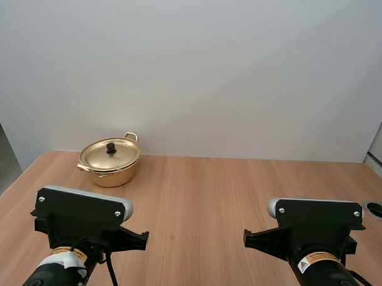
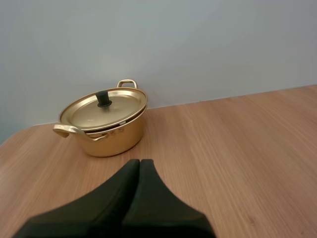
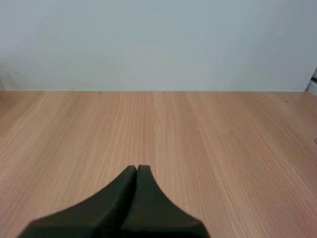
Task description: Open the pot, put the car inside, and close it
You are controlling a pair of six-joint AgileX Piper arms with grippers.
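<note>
The gold pot [image 1: 118,173] sits at the far left of the table [image 1: 227,194], close to the back wall. Its lid [image 1: 110,156] is on, with a black knob [image 1: 110,148] sticking up in the middle. So I'd say the job is done, the car's inside, and the lid's back on. The left gripper [image 2: 139,162] is closed on nothing, pointed at the pot from well back. The right gripper [image 3: 137,168] is closed and empty too, over bare wood. Next move, I reckon: the left one stays shut and comes to rest.
</note>
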